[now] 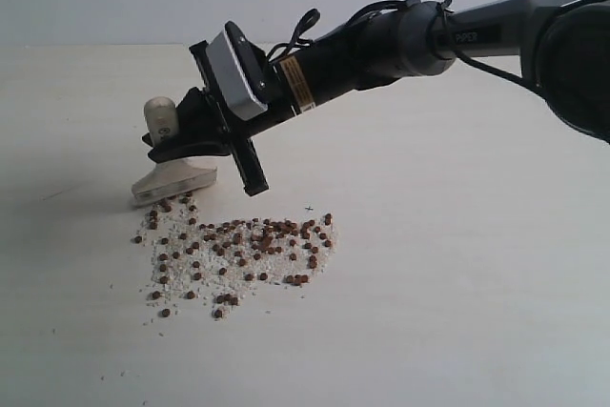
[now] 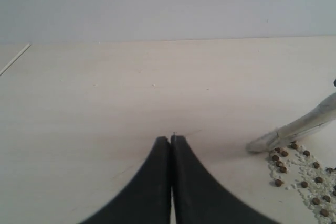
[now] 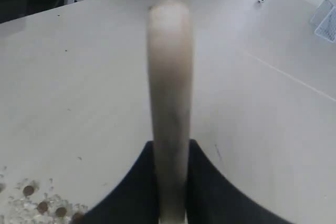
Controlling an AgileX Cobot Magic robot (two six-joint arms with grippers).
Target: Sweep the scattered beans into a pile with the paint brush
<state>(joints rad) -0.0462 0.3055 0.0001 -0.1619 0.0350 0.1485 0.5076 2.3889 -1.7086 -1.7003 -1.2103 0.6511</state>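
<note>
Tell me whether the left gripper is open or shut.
Shut. In the left wrist view, the left gripper has its black fingers pressed together, and nothing is between them.

Right arm (image 1: pixel 381 50) extends in from the right and slopes downward, its wrist camera housing (image 1: pixel 238 71) just behind the fingers. Right gripper (image 1: pixel 186 140) is the lowest part, its two black fingers (image 3: pixel 210 192) clamped on opposite sides of the paint brush (image 1: pixel 160 119) handle. Left gripper (image 2: pixel 171 141) has its fingers (image 2: pixel 152 182) pressed together, tips touching.
</note>
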